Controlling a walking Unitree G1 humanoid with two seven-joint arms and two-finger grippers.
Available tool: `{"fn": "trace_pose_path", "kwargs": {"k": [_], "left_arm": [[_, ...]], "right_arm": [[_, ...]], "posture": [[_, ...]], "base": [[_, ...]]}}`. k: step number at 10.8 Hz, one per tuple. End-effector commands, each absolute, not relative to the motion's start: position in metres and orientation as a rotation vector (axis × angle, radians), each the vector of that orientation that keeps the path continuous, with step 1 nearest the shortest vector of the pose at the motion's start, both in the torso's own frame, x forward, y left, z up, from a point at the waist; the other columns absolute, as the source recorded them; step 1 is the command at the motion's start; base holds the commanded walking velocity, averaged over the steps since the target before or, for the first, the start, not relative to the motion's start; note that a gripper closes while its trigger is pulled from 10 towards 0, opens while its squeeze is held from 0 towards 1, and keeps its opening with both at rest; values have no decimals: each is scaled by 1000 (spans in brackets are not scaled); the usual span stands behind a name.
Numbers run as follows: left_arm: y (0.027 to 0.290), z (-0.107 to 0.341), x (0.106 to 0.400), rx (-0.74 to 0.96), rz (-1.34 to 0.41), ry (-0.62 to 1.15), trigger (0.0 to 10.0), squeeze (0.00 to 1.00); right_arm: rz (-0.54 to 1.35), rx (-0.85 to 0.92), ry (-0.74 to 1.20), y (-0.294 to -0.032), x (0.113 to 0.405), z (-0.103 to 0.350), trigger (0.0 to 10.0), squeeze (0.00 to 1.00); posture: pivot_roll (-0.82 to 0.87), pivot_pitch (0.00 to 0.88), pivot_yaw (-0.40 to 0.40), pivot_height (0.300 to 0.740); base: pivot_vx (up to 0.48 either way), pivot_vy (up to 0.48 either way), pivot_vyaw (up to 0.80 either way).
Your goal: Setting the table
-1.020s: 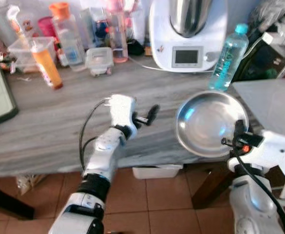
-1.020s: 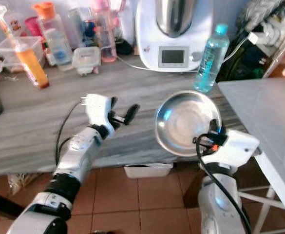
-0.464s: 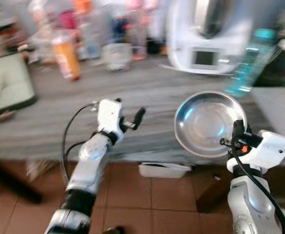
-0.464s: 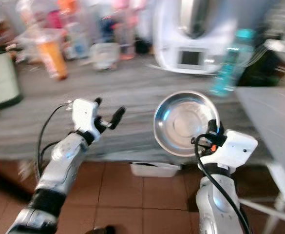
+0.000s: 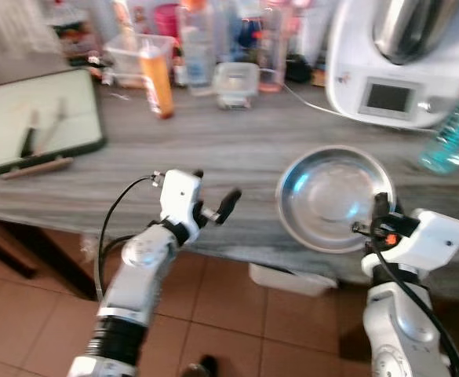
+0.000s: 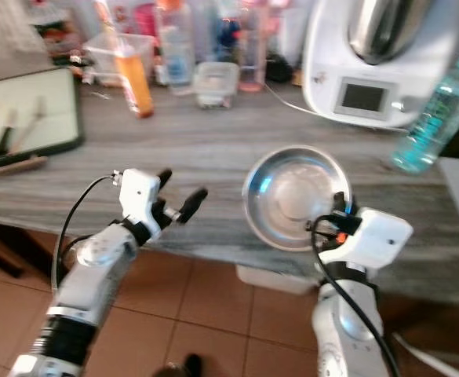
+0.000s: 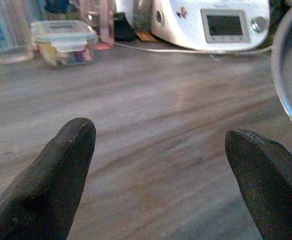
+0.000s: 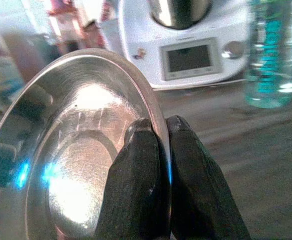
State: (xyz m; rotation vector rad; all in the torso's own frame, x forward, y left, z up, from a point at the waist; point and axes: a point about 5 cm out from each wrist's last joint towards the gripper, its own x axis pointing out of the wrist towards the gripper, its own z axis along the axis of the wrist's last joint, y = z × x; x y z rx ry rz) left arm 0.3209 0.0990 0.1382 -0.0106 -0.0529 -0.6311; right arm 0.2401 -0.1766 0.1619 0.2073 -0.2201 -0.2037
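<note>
While the right gripper (image 8: 158,132) pinches the steel bowl's (image 5: 331,196) rim over the grey surface's (image 5: 213,141) near edge, the left gripper (image 5: 212,206), jaws spread, hovers beside it above bare surface.

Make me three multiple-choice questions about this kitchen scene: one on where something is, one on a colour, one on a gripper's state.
1. Where is the steel bowl?
A. Pinched at its rim by the right gripper
B. Under the left gripper
C. On the floor

2. What colour is the water bottle?
A. Red
B. Turquoise
C. Black

3. How do the left gripper's jaws stand?
A. Shut on a cup
B. Shut on nothing
C. Open

Answers: 1 A, its fingers clamp the rim in the right wrist view. 2 B, it is clear turquoise. 3 C, bare wooden counter shows between them.
</note>
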Motion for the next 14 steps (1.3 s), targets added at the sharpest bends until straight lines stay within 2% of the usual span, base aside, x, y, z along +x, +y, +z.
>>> {"fn": "trace_pose_path", "kwargs": {"k": [1,2,4,8,14], "left_arm": [[90,149,322,-9,-713,-66,10000,0],[89,157,326,9,-794,-75,10000,0],[92,166,332,30,-847,-71,10000,0],[99,159,325,105,-1072,63,10000,0],[100,146,313,163,-1193,153,10000,0]], "right_arm": [[-205,214,-221,-179,240,163,10000,0],[-198,230,-190,-178,243,159,10000,0],[-174,275,-129,-175,251,151,10000,0],[-125,361,-93,-165,262,145,10000,0],[-62,492,-33,-150,279,135,10000,0]], "posture": [[37,126,15,740],[37,128,13,740],[36,127,15,740],[47,129,12,740],[58,129,3,740]], "base": [[0,0,606],[0,0,0],[0,0,0],[0,0,0],[0,0,0]]}}
